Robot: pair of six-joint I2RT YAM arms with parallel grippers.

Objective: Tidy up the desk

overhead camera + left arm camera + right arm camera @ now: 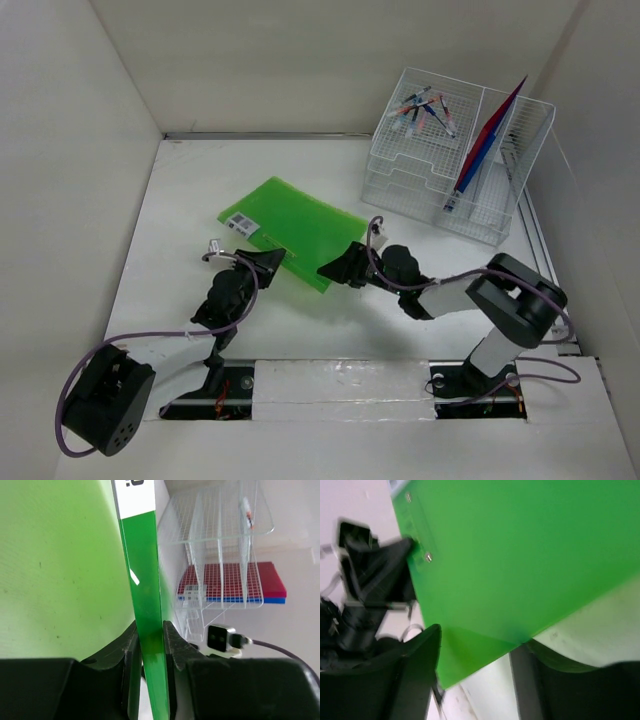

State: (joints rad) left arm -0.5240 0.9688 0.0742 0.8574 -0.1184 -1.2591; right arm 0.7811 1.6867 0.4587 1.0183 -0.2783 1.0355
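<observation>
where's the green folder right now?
Top view: the green folder sits mid-way across the desk, left of the wire rack. The left gripper pinches its near-left edge; the right gripper is at its near-right corner.

Bare desk [180,190] lies open along the left side and at near centre. The green folder [290,222] bars the middle; the wire-mesh rack [440,190], near the folder's right corner, fills the far right.

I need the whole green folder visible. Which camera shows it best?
The top view: the green folder shows nearly whole, label included. The left wrist view shows just the part pinched by the left end effector; the right wrist view only a blurred corner.
</observation>
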